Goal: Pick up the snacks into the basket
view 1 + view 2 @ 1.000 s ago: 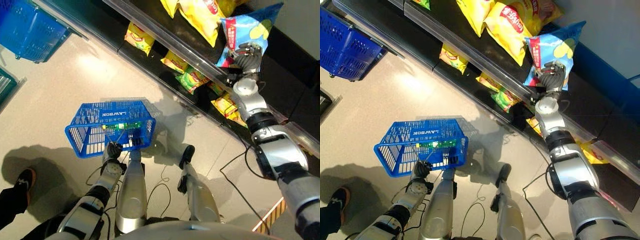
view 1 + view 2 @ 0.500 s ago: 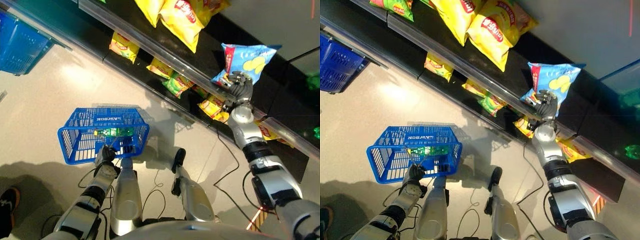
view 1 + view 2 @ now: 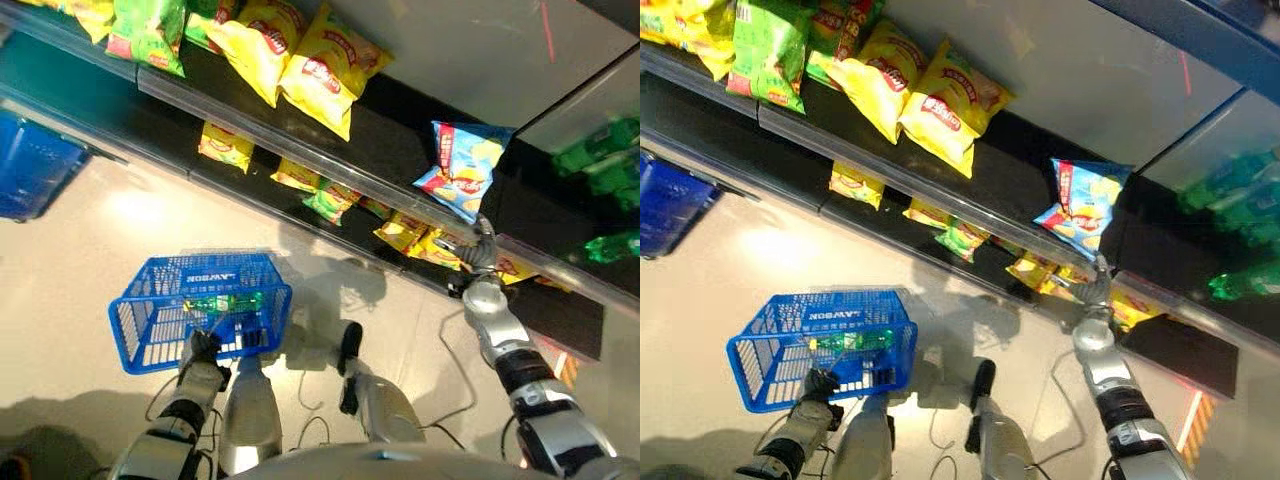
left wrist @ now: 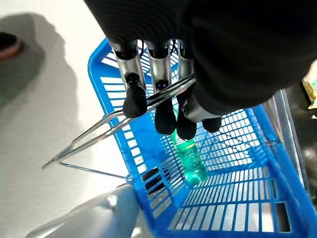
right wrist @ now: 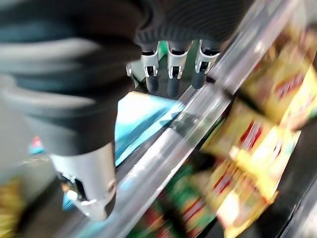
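A blue snack bag [image 3: 462, 170] leans upright on the dark shelf, also seen as blue bag [image 5: 141, 119] past my right hand's fingers. My right hand [image 3: 482, 250] is just below it at the shelf's clear front rail [image 5: 198, 119], open, apart from the bag and holding nothing. The blue basket [image 3: 200, 262] hangs low at my left with a green bottle [image 3: 222, 300] lying in it. My left hand [image 3: 200, 350] is shut on the basket's wire handle [image 4: 124, 119], fingers [image 4: 163, 114] curled round it.
Yellow chip bags [image 3: 320, 70] and green bags [image 3: 145, 30] lie on the upper shelf. Small yellow and green packets [image 3: 320, 195] fill the bottom shelf. A second blue basket [image 3: 30, 175] stands at far left. Green bottles [image 3: 600, 160] sit at the right.
The camera has tilted up towards the shelves. My right hand has come off the blue bag's lower corner and moved level to the shelf rail; the bag stays on the shelf.
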{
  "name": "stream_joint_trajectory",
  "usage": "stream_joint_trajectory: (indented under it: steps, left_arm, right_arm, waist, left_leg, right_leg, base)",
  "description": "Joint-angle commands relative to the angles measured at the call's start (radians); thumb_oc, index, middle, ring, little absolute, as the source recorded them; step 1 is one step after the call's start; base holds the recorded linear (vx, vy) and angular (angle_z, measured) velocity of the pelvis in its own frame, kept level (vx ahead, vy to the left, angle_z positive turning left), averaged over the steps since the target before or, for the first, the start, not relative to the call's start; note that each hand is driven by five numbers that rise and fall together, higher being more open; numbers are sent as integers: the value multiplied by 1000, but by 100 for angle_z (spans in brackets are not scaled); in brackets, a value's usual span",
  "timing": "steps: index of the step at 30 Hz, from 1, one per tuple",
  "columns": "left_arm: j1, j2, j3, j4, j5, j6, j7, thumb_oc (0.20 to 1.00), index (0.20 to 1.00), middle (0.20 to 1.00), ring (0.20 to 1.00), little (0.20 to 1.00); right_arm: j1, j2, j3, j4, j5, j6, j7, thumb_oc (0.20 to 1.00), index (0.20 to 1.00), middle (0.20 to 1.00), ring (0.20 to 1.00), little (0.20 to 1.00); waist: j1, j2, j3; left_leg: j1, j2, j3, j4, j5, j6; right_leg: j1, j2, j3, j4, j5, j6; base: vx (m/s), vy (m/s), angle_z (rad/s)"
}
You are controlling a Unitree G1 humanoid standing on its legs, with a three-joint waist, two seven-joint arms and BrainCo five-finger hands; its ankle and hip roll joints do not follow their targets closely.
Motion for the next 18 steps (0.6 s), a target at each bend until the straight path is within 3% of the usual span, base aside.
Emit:
stream_joint_trajectory:
  steps: [1,6,11,16,18]
  left_arm:
    - [3,14,-108,11,90,11,48,200,200,200,200,200]
    - [-15,-20,-115,52,87,13,64,200,200,200,200,200]
    - [-24,-43,-100,89,97,35,73,200,200,200,200,200]
    - [-23,-49,-117,93,125,36,71,200,200,200,200,200]
    - [-32,-47,-141,92,144,37,74,200,200,200,200,200]
  right_arm:
    - [-181,-142,-27,55,-257,66,-124,1000,1000,1000,1000,1000]
    - [-198,-189,-66,-23,-284,67,-189,1000,1000,1000,1000,1000]
    - [-127,-218,-140,-196,-307,72,-167,1000,1000,1000,1000,1000]
    - [-136,-229,-131,-202,-336,76,-166,1000,1000,1000,1000,1000]
    - [-195,-241,-72,-159,-327,61,-140,1000,1000,1000,1000,1000]
  waist:
    - [34,45,24]
    - [24,65,19]
    - [9,66,13]
    - [8,73,12]
    - [10,74,17]
  left_leg:
    - [25,-95,-6,28,-124,64]
    - [2,-68,-25,5,-86,40]
    - [-10,-54,-33,1,-78,29]
    - [-10,-57,-29,1,-80,31]
    - [-18,-59,-25,2,-77,31]
  right_leg:
    - [-75,-23,-1,71,4,87]
    - [-78,-7,-16,69,-13,71]
    - [-73,-2,-33,58,-17,65]
    - [-72,-1,-28,51,-12,66]
    - [-79,-1,-20,47,-5,67]
  base:
    - [1,-106,-4]
    - [-3,-102,-1]
    - [19,-76,10]
    - [6,-7,1]
    - [-16,13,-2]
